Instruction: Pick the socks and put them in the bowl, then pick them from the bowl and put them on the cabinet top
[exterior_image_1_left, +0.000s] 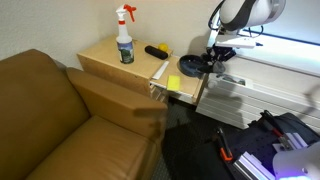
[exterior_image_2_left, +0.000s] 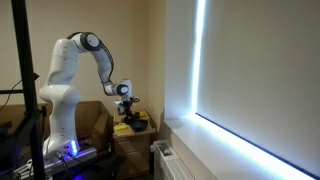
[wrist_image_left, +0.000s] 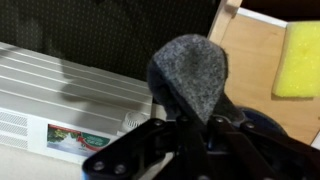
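Grey sock (wrist_image_left: 190, 70) is clamped in my pincer (wrist_image_left: 195, 122), hanging over the bowl (exterior_image_1_left: 188, 66) near the sponge (wrist_image_left: 297, 60). I judge I should centre it, lower, then release inside the rim.

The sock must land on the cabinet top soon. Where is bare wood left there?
Bare wood of the cabinet top lies in front of the spray bottle, toward the couch, and between the bottle and the yellow sponge. The end by the bowl, sponge and tool holding the sock is crowded.
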